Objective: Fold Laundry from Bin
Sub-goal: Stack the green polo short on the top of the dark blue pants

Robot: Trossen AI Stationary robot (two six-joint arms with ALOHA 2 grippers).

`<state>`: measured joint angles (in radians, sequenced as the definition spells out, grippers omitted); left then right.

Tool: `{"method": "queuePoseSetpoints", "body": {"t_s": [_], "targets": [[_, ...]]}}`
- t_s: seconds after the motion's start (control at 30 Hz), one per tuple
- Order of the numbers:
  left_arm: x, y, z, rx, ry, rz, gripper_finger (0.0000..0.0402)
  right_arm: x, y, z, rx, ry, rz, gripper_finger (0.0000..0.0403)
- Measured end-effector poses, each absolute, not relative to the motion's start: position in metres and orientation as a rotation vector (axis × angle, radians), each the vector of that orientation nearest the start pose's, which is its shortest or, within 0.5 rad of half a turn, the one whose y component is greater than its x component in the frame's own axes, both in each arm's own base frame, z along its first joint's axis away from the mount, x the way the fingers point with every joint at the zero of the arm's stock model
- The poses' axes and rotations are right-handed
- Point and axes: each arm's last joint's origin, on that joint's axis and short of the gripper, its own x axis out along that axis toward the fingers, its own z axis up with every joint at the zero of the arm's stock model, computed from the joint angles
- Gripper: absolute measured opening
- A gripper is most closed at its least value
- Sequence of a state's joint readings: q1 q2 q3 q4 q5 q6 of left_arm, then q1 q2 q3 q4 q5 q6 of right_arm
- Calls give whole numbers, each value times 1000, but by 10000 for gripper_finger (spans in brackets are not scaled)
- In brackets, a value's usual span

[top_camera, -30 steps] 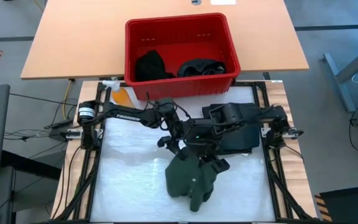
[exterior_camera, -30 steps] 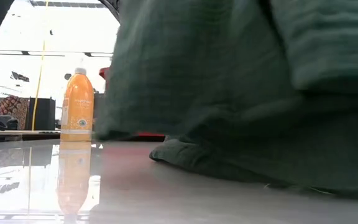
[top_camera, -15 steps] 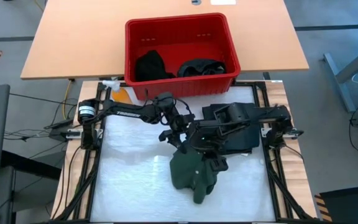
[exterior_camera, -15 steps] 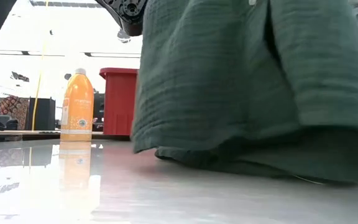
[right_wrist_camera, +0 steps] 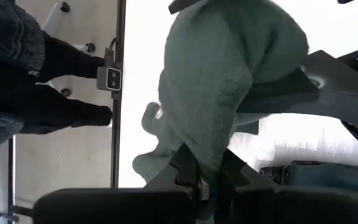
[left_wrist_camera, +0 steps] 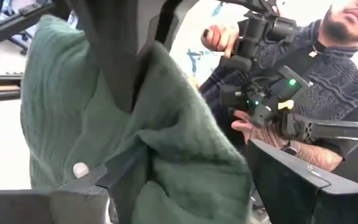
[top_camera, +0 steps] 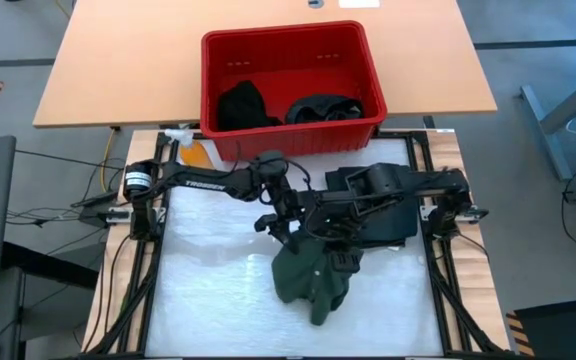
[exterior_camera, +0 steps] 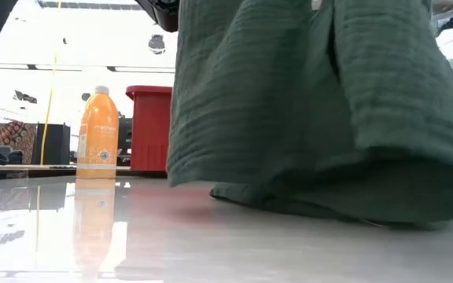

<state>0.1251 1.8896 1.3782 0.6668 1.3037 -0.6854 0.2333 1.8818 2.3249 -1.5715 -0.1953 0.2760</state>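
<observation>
In the low view a dark green, crinkle-textured soft garment (exterior_camera: pixel 305 110) fills the right two thirds of the frame, hanging from above in long vertical folds, its lower edge bunched and resting on the glossy white table top (exterior_camera: pixel 132 244). A pale button shows at its top edge. In the high view the same garment (top_camera: pixel 308 280) sits a little below the centre of the frame as a rumpled lump, narrower towards the bottom.

The right gripper (right_wrist_camera: pixel 205 169) has its dark fingers pinched together on a fold of the green cloth, which rises from them in a thick ridge. The left gripper (left_wrist_camera: pixel 188 186) stands with its jaws wide, and the green garment lies between and against them, a round button near one finger; whether it grips the cloth I cannot tell. In the high view both arms meet just above the garment, the left gripper (top_camera: pixel 280 222) to the left of the right gripper (top_camera: pixel 326 240).

Right of centre a flat, folded dark cloth (top_camera: pixel 388 222) lies under the right arm.

Farther up the frame stands the bright red rectangular plastic bin (top_camera: pixel 290 90), holding two black bundles of laundry (top_camera: pixel 243 105). An orange spray bottle (exterior_camera: pixel 98 134) stands at the left.

A person in a dark patterned sweater (left_wrist_camera: pixel 316 68) shows in the left wrist view, upper right.
</observation>
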Motion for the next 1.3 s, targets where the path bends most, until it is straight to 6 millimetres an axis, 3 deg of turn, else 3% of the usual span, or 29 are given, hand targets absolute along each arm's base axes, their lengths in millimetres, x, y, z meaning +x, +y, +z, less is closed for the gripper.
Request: {"method": "queuePoseSetpoints", "body": {"t_s": [0.13, 0.3, 0.37, 0.5, 0.67, 0.8, 0.93, 1.13, 1.3], "targets": [[423, 23, 302, -487, 277, -1150, 200, 323, 82, 431, 224, 1166, 196, 36], [425, 27, 309, -470, 227, -1089, 49, 314, 79, 440, 237, 1136, 171, 36], [426, 29, 311, -464, 218, -1082, 17, 311, 78, 443, 240, 1126, 161, 36], [427, 28, 322, -451, 197, -1090, 6, 302, 76, 450, 245, 1095, 124, 36], [422, 24, 351, -415, 150, -1111, 3, 294, 76, 457, 242, 1068, 142, 45], [418, 23, 366, -407, 173, -1100, 2, 290, 77, 461, 237, 1052, 151, 81], [417, 25, 366, -424, 251, -1081, 2, 279, 74, 468, 199, 1032, 171, 133], [417, 28, 367, -446, 326, -994, 1, 239, 72, 493, 198, 914, 104, 185], [401, 33, 392, -350, 407, -738, 0, 201, 79, 496, 192, 802, -153, 188]]}}
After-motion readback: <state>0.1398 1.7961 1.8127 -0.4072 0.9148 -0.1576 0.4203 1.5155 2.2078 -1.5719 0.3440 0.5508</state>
